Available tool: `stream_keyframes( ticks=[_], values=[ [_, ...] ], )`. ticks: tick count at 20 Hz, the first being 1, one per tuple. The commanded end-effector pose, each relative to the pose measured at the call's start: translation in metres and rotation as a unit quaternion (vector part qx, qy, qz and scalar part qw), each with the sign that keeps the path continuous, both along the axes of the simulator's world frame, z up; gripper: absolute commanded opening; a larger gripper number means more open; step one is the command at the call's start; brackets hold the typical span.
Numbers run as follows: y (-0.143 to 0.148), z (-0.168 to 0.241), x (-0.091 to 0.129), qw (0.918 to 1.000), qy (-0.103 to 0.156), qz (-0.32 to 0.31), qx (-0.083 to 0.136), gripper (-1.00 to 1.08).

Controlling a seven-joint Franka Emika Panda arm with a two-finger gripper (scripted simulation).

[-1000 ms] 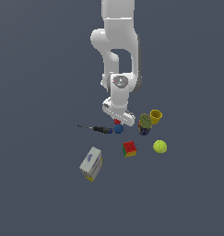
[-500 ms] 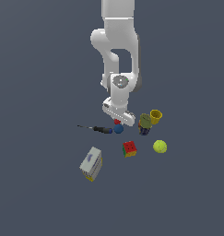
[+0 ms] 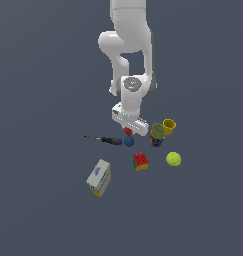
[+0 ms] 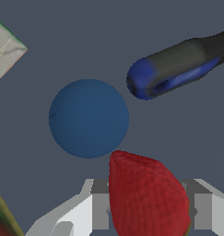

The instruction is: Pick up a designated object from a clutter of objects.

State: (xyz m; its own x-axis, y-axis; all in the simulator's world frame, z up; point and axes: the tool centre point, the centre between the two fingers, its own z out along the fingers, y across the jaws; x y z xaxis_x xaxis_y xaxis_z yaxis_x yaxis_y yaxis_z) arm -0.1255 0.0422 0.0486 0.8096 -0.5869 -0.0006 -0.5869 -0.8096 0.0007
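Under the white arm's wrist, the gripper (image 3: 128, 131) is pinching a small red strawberry-shaped lump (image 3: 128, 131). In the exterior view only a dab of red shows just below the white hand. The wrist view shows the lump (image 4: 148, 196) large and close, its pointed red body sitting between the two pale fingers (image 4: 97, 209), which press on its flanks.

Just below the held lump, at about 6 o'clock from it in the exterior view, lies the small blue ball (image 3: 129, 142); whether the two touch cannot be told. In the wrist view the ball (image 4: 89, 118) lies right next to the lump's tip. At 9 o'clock from the ball lies the screwdriver (image 3: 107, 140), its dark handle end pointing at the ball and its thin shaft running away towards the exterior view's left. The wrist view shows that handle (image 4: 178, 64) as black with a blue cap.

At 3 o'clock from the ball stands the olive-green can (image 3: 157, 134), with the yellow cup (image 3: 169, 126) just beside it at 1 o'clock. The multicoloured cube (image 3: 140, 161) sits at 5 o'clock from the ball, and the yellow-green tennis ball (image 3: 173, 159) lies at 3 o'clock from the cube. The white-yellow box (image 3: 99, 178) lies well apart from the rest, at 7 o'clock from the ball.
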Motion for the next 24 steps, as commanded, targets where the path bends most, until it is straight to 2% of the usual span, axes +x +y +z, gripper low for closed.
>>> stream_keyframes(
  ticks=[1,24],
  values=[
    [0.002,0.012,0.005,1.0000,0.000,0.000,0.000,-1.00],
    [0.029,0.195,0.085,1.0000,0.000,0.000,0.000,-1.00]
  ],
)
